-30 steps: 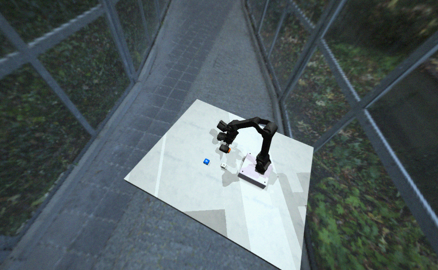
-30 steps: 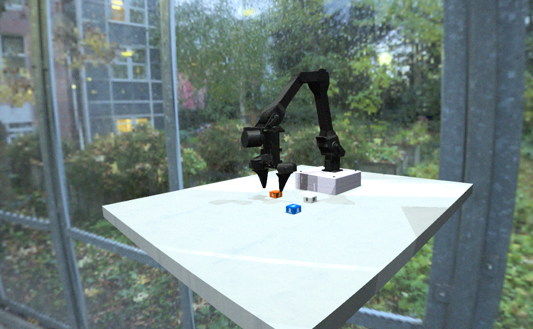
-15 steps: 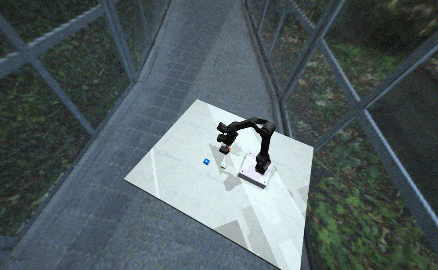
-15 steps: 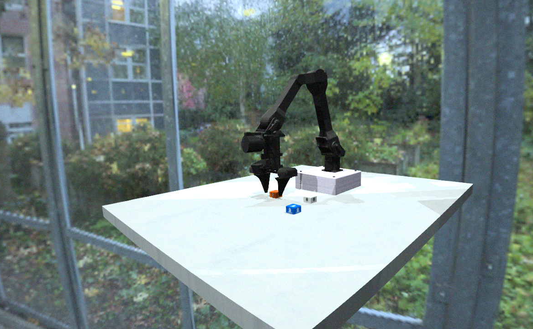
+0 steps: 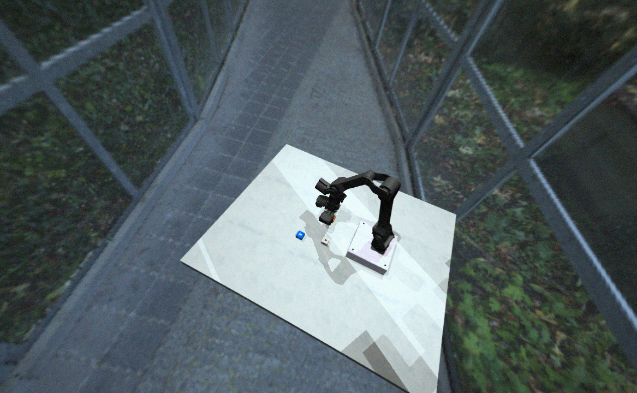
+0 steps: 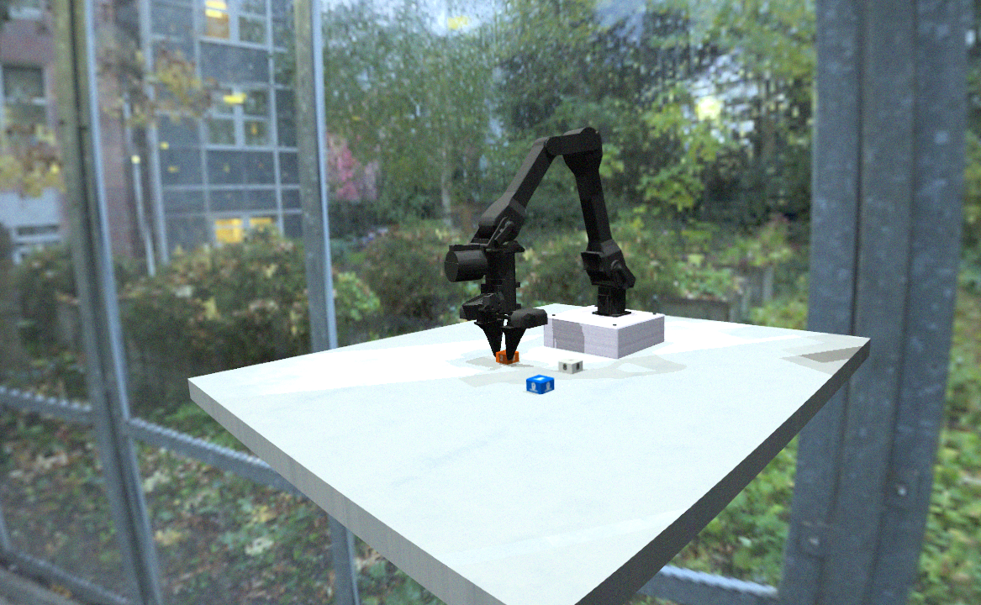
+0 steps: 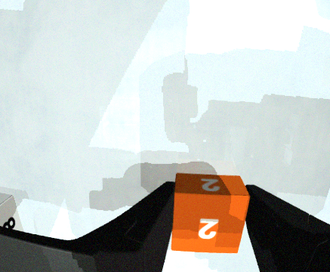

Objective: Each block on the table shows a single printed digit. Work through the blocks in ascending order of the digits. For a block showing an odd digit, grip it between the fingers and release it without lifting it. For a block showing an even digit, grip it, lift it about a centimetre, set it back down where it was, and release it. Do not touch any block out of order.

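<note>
My gripper (image 5: 328, 219) (image 6: 503, 356) (image 7: 209, 193) points down and is shut on the orange block (image 6: 514, 358) (image 7: 210, 211), one finger against each side. The orange block shows a 2 and appears to rest on the table, partly hidden by the fingers in the top and exterior views. A white block (image 5: 325, 240) (image 6: 570, 366) (image 7: 2, 208) with an 8 stands close by, at the left edge of the wrist view. A blue block (image 5: 299, 234) (image 6: 540, 385) stands farther out; its underlined digit looks like a 9 but is small. It is outside the wrist view.
The arm's pale base box (image 5: 364, 249) (image 6: 604, 336) stands on the table (image 5: 257, 195) (image 6: 403, 459), beyond the white block as seen from the blue one. Shadows of the arm fall across the table top around the blocks.
</note>
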Tool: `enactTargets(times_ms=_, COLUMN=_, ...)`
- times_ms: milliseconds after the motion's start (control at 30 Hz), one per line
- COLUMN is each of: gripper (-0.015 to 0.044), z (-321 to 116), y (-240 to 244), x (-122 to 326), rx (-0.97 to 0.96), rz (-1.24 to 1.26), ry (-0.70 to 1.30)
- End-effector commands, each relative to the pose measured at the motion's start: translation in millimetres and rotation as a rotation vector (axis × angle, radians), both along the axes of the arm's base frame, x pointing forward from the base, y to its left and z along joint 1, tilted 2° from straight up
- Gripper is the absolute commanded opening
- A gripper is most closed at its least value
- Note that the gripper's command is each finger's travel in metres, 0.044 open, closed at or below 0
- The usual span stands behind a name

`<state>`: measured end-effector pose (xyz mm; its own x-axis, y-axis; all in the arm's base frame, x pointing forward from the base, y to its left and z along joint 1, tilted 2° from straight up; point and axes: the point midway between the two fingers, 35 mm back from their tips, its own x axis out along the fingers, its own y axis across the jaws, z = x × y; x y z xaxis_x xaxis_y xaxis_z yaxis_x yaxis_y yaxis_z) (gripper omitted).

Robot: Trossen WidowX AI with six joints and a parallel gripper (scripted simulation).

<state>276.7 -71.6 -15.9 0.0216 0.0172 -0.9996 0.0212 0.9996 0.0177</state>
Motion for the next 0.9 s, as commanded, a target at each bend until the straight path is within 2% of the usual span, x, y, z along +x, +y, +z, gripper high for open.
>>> enactTargets(times_ms=0, gripper=0.012, z=-1, y=0, x=0, rx=0.0, rz=0.004, ry=0.001)
enactTargets(times_ms=867, gripper=0.012, z=14, y=0, x=0, rx=0.0, rz=0.004, ry=0.001)
